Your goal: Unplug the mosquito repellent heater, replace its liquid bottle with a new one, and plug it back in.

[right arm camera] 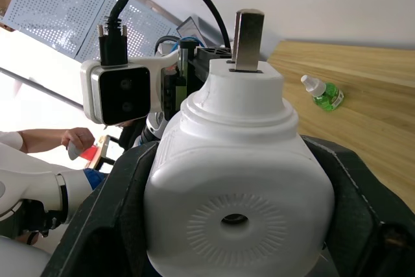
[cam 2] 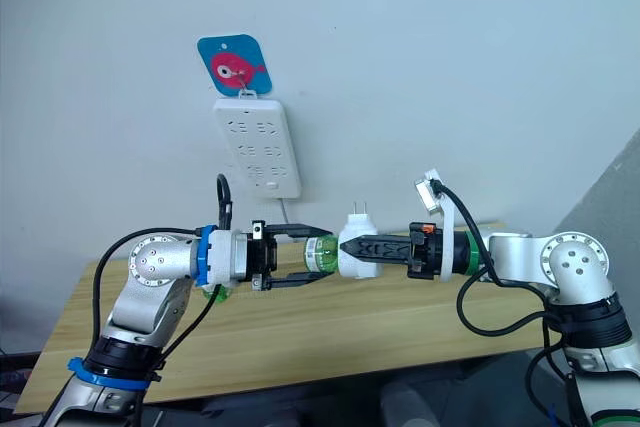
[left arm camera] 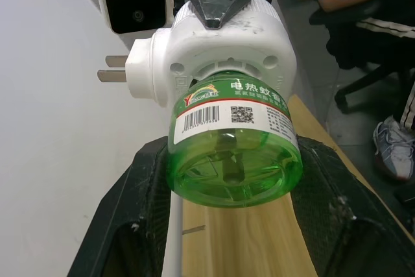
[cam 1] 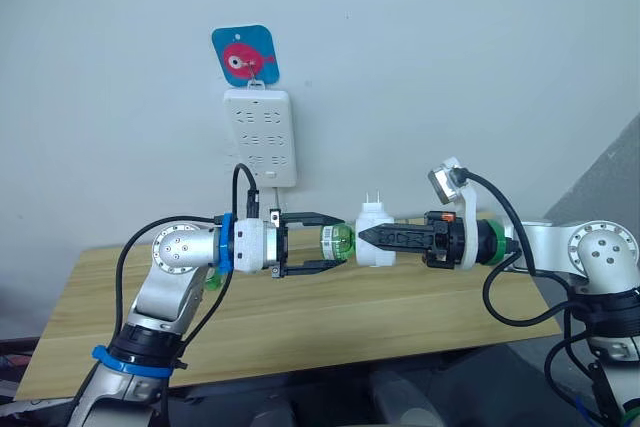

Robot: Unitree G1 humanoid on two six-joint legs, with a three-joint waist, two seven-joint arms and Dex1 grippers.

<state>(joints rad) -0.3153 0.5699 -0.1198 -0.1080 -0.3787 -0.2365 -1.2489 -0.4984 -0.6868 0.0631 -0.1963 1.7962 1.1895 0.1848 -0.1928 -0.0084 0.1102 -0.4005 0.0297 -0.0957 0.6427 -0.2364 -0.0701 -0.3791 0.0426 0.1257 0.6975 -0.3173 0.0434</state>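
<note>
You are holding both arms out level over the wooden table (cam 1: 300, 317), grippers pointing at each other. Your right gripper (cam 1: 366, 236) is clamping the mosquito repellent heater (cam 1: 375, 237) in mid-air, prongs up, just right of the wall power strip (cam 1: 260, 135). Your left gripper (cam 1: 335, 242) is closed on the green liquid bottle (cam 1: 338, 241) attached to the heater's left. A second green bottle (right arm camera: 322, 92) is standing on the table.

Even, diffuse indoor light; no harsh glare.
Soft shadow falls beneath the power strip (cam 1: 260, 137) on the wall (cam 1: 450, 47). Wrist views: near fingers (left arm camera: 123, 225) slightly soft, background behind the mosquito repellent heater (right arm camera: 237, 199) blurred and bright.
</note>
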